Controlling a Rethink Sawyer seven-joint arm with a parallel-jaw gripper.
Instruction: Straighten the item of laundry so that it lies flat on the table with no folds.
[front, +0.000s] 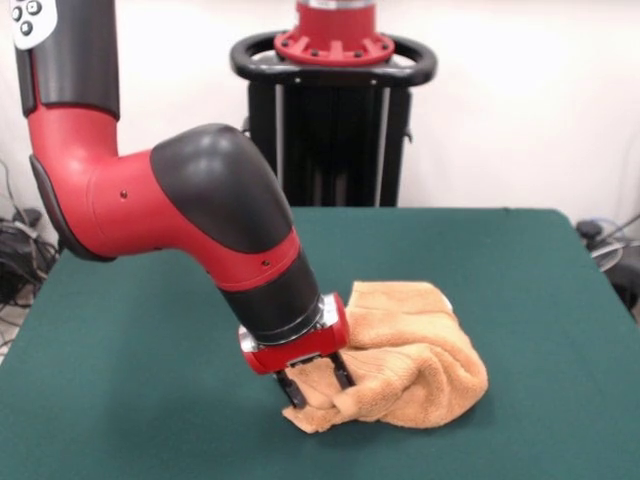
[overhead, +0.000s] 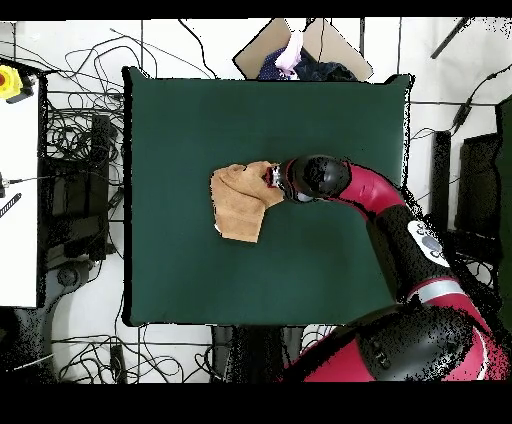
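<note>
The item of laundry (front: 415, 365) is an orange-tan towel, bunched in folds near the front right of the green table (front: 150, 360). My gripper (front: 315, 380) is down at the towel's left edge, its two black fingers pinching a fold of the cloth. In the overhead view the towel (overhead: 238, 205) lies crumpled near the middle of the table (overhead: 200, 120), with the gripper (overhead: 270, 178) at its upper right corner and the arm reaching in from the lower right.
Cables and equipment lie on the floor around the table (overhead: 80, 180). An open cardboard box with clothes in it shows at the far edge in the overhead view. A white bench (overhead: 18, 200) stands at the left.
</note>
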